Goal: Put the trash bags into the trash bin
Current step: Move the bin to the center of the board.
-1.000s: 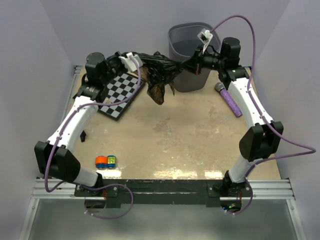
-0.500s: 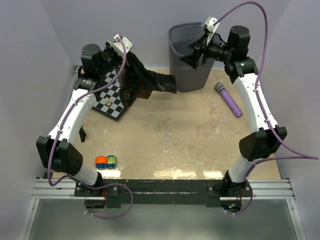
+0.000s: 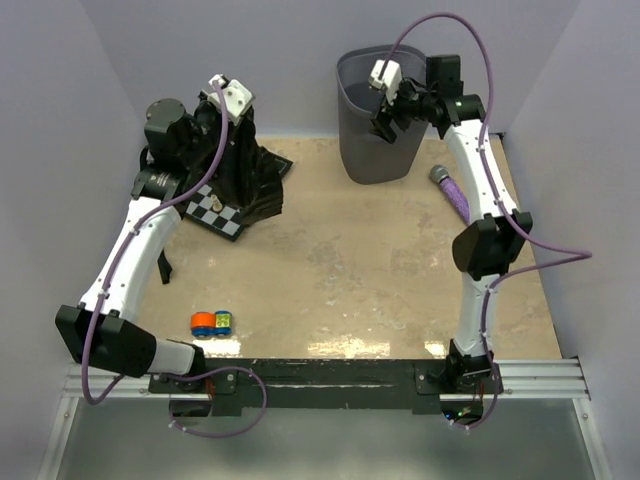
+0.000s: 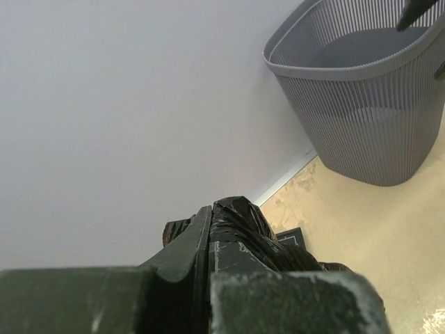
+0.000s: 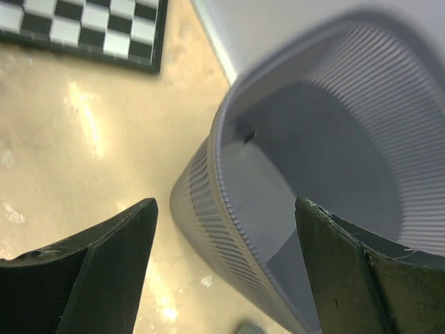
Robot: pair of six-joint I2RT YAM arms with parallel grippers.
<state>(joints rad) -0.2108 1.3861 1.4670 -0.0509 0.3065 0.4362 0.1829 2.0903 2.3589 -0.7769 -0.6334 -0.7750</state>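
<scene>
The black glossy trash bag (image 3: 250, 178) hangs in a crumpled drape from my left gripper (image 3: 233, 122), which is raised over the back left of the table. In the left wrist view the left gripper (image 4: 208, 212) is shut on the bag (image 4: 247, 233), with plastic bunched between the fingers. The grey ribbed trash bin (image 3: 372, 125) stands at the back centre, apart from the bag. My right gripper (image 3: 383, 118) hovers over the bin's near rim. In the right wrist view it (image 5: 226, 203) is open and holds nothing, with the bin's rim (image 5: 224, 182) below it.
A checkered board (image 3: 222, 208) lies under the hanging bag, also seen as the board (image 5: 90, 28). A purple microphone (image 3: 457, 197) lies right of the bin. A small orange and blue toy (image 3: 212, 322) sits near the front left. Walls close in behind and beside.
The right gripper let go of the bag, opened, and moved down over the bin. The left arm rose and pulled the bag leftward, so it now hangs over the checkered board.
</scene>
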